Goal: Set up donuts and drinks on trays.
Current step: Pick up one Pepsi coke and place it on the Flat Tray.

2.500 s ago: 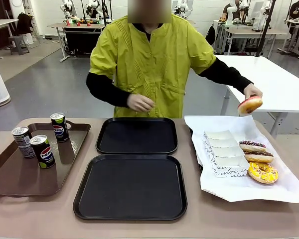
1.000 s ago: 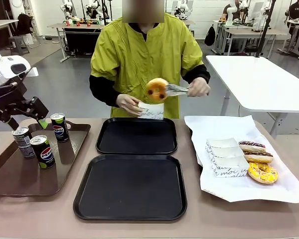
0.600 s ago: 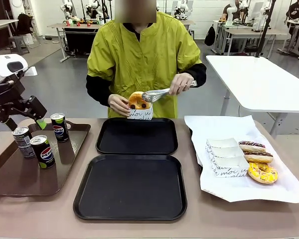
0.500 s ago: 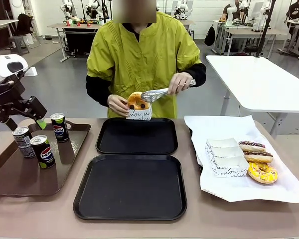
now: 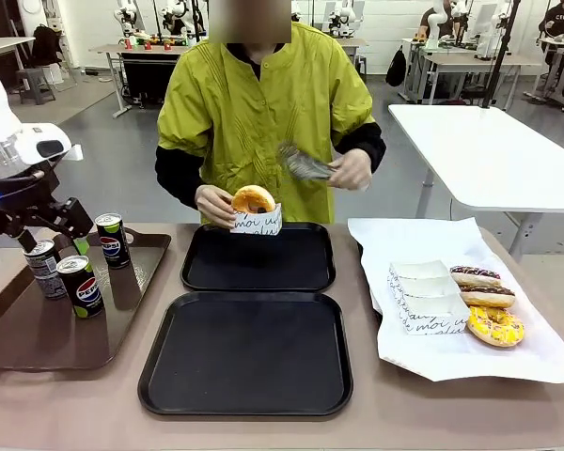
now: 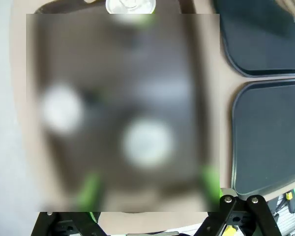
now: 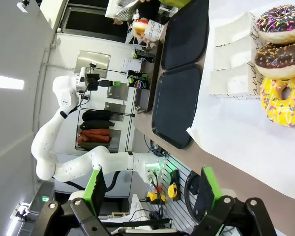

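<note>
A person holds a red-iced donut (image 5: 254, 199) upright in a white paper box (image 5: 257, 224) over the far black tray (image 5: 258, 256), with tongs (image 5: 304, 165) raised in the other hand. The near black tray (image 5: 246, 352) is bare. Three Pepsi cans (image 5: 80, 285) stand on a brown tray (image 5: 47, 329). My left gripper (image 5: 52, 244) hangs open just above the cans; in the left wrist view its green pads (image 6: 91, 189) stand wide apart over blurred can tops. My right gripper (image 7: 152, 189) is open and holds nothing, beside three iced donuts (image 7: 280, 59) on white paper.
Several folded white boxes (image 5: 423, 296) and the iced donuts (image 5: 493, 324) lie on a white paper sheet (image 5: 451, 362) at the right. Both black trays (image 6: 268, 142) run along the right edge of the left wrist view. A white table (image 5: 489, 150) stands beyond.
The person set the donut into the paper box with the tongs, then pulled the tongs away. My left arm came in from the left and shifted closer over the cans.
</note>
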Controlling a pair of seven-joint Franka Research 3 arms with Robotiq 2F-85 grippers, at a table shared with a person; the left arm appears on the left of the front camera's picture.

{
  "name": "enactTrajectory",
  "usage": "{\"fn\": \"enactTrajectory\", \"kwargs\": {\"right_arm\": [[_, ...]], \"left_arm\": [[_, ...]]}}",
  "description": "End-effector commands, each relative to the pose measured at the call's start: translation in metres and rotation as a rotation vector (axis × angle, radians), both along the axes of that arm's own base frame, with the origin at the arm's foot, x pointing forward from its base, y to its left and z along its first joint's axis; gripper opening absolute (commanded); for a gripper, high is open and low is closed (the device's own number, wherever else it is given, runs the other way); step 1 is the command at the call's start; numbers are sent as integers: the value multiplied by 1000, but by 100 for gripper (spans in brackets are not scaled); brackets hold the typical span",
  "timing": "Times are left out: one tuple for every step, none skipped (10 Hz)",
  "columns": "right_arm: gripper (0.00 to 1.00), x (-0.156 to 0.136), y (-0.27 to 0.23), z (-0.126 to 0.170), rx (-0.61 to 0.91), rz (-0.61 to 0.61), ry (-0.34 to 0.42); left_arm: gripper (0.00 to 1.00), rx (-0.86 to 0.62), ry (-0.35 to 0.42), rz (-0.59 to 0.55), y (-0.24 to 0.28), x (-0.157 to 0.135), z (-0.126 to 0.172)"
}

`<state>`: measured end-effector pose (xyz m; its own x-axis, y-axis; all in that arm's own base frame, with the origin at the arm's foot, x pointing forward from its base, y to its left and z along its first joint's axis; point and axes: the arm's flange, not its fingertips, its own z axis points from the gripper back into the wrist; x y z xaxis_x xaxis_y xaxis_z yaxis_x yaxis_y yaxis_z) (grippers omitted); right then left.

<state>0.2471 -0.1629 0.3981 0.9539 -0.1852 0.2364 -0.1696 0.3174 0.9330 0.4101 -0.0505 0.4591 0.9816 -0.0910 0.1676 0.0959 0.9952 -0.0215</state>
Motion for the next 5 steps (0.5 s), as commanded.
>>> {"fn": "enactTrajectory", "kwargs": {"right_arm": [[100,3,-1,0,18,-4,-30],[100,3,-1,0,18,-4,-30],[100,3,-1,0,18,-4,-30],[100,3,-1,0,18,-4,-30],[100,3,-1,0,18,-4,-30]], "left_arm": [[100,21,30,63,-4,23,-11],[100,-7,46,99,0,26,-21],[100,-27,43,133,3,27,-27],[100,-34,30,166,1,31,-30],[100,-20,24,201,-1,36,-33]]}}
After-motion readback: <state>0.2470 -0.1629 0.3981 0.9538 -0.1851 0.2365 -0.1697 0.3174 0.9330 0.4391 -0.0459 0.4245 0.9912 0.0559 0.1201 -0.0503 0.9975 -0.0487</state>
